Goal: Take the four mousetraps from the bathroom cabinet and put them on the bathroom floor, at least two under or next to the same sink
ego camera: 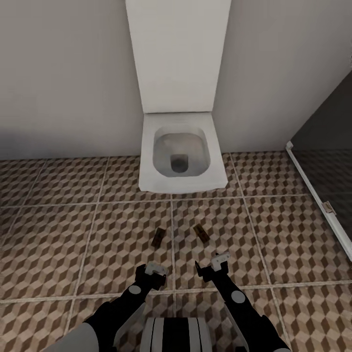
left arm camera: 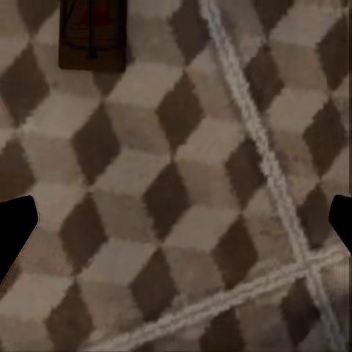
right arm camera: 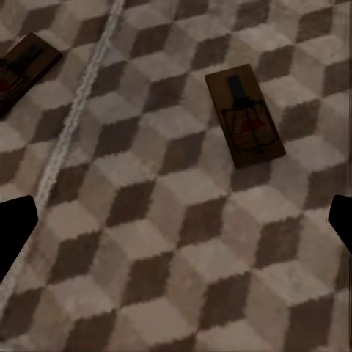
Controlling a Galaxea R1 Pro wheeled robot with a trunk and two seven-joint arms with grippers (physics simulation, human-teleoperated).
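Two brown wooden mousetraps lie flat on the cube-patterned bathroom floor [ego camera: 88, 234] in front of the toilet: one [ego camera: 158, 237] left of a grout line, the other [ego camera: 201, 232] right of it. My left gripper [ego camera: 155, 272] hovers open just short of the left mousetrap [left arm camera: 92, 33], with nothing between its fingers. Open too, my right gripper [ego camera: 213, 266] hangs just short of the right mousetrap [right arm camera: 244, 120]; the left mousetrap [right arm camera: 22, 70] sits at that frame's edge. The cabinet and the sink are out of view.
A white square toilet [ego camera: 178, 154] with a tall cistern panel [ego camera: 177, 54] stands against the pale wall straight ahead. A dark glass shower screen with a white frame [ego camera: 318, 200] runs along the right. Tiled floor extends to the left and right of the traps.
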